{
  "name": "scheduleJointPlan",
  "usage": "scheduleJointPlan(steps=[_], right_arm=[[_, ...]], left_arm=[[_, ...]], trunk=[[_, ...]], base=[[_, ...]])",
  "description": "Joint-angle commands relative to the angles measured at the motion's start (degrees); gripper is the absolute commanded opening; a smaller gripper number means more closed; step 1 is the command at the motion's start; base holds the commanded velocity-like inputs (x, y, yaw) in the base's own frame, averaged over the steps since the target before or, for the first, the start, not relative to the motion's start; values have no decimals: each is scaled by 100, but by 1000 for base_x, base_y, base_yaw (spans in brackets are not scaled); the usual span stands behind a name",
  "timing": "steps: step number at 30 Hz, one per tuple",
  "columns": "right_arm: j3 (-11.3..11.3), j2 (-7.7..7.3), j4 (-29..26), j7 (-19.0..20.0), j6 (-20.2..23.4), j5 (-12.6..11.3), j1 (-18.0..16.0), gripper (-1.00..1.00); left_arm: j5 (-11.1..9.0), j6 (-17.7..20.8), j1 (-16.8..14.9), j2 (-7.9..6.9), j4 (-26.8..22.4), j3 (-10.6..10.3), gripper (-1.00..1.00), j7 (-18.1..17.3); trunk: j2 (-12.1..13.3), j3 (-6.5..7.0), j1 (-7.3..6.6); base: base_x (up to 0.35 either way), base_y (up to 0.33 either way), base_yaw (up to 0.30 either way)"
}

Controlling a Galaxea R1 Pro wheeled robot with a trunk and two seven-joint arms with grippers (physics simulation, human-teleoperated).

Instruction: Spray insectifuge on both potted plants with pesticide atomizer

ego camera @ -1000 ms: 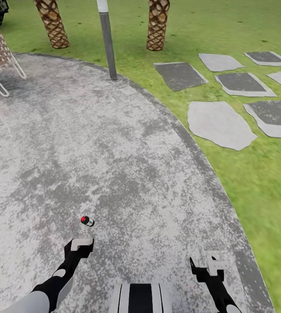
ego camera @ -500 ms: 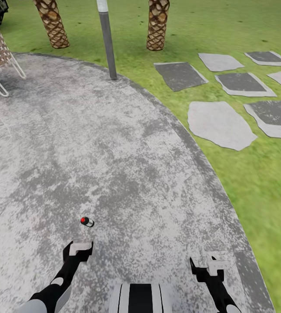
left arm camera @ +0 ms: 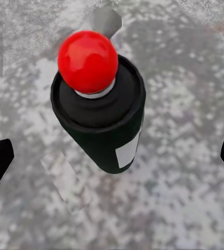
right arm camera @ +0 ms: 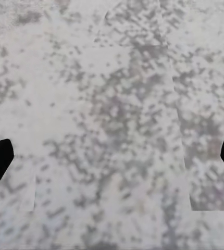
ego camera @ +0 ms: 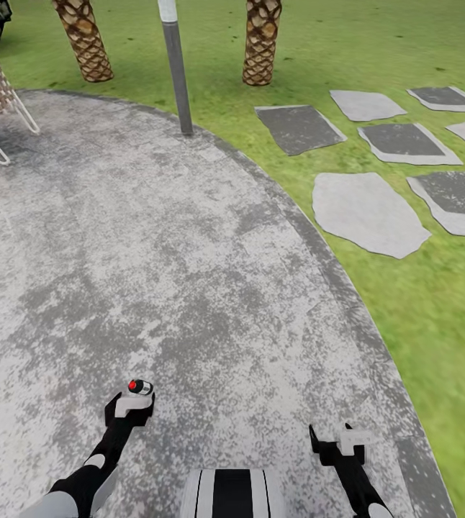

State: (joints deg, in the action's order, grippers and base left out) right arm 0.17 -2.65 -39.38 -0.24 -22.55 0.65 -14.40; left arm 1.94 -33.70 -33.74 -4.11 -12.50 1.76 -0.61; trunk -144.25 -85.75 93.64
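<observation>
A: Where is the atomizer (left arm camera: 99, 101) lying?
B: On the patio (ego camera: 211, 273), just under the left gripper (ego camera: 133, 403); in the wrist view its jaws are standing wide, clear of it.
A: And the right gripper (ego camera: 337, 442)?
B: Hovering spread over bare paving. The atomizer's trigger is hiding beneath a red cap.

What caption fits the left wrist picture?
Open left gripper above a dark bottle with a red knob on the patio.

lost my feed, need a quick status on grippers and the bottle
Left gripper open, fingers either side of the atomizer, not gripping. Right gripper open, empty, over patio. Nothing blocking.
</observation>
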Motion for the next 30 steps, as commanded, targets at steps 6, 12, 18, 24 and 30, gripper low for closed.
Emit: scheduleJointPlan(steps=[6,12,18,24,30], right_arm=[[-7,53,131,-10,-13,-8,4,100],[-8,58,325,-11,-21,-21,4,100],[-8,62,518,-16,-22,-21,7,100],[-8,62,712,-20,-22,-21,6,100],[-8,62,870,-20,-22,-21,7,100]], left_arm=[[13,-14,118,-26,-149,19,100,-3],[9,-14,165,-28,-157,17,100,-1],[1,-14,166,-21,-151,17,100,-1],[11,-16,196,-10,-138,17,100,-4],[32,-19,272,-2,-123,17,100,20]], trunk=[[-1,-3,-1],[-1,-3,-1],[-1,-3,-1],[-1,-3,-1],[-1,-3,-1]], base=[[0,0,0],[0,0,0],[0,0,0],[0,0,0],[0,-12,36]])
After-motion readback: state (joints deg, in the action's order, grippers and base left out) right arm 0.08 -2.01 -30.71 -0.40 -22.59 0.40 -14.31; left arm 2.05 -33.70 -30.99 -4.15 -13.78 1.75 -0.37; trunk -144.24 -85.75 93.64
